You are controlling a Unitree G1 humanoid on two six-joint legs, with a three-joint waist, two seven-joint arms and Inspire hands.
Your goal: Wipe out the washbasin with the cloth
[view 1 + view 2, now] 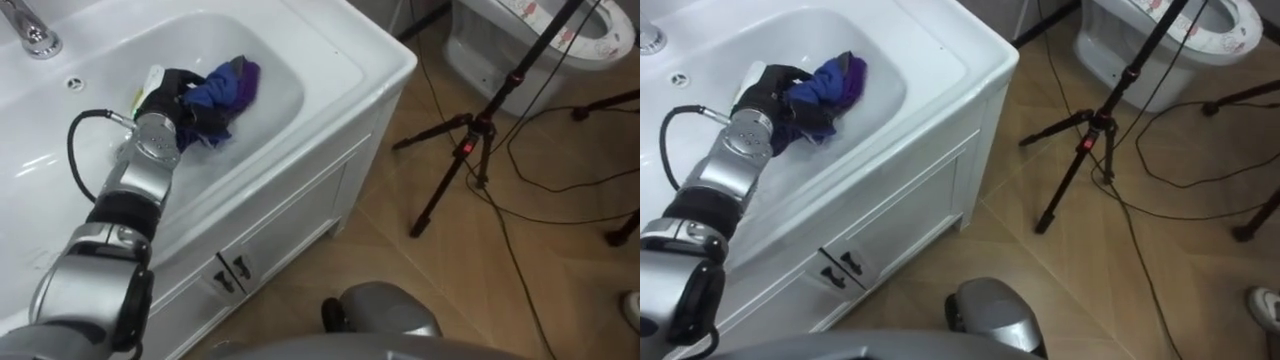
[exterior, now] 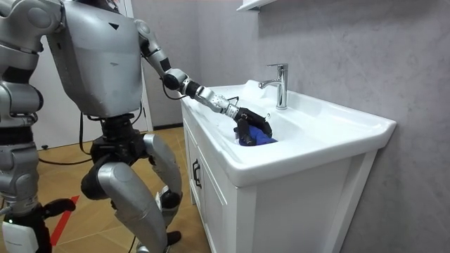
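Blue-purple cloth (image 1: pixel 228 85) is bunching out beyond the left hand (image 1: pixel 165 97), whose fingers are curling round its near end, inside the white basin (image 1: pixel 335 60).

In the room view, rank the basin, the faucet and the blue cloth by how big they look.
1. Basin, clearly largest.
2. Faucet and blue cloth look about alike; the left robot hand covers part of the cloth, so no ranking between them.

left hand (image 1: pixel 168 97) clutching blue cloth (image 1: pixel 225 88) (bunched) | inside white basin (image 1: pixel 295 100) | tripod (image 1: pixel 481 128) at right
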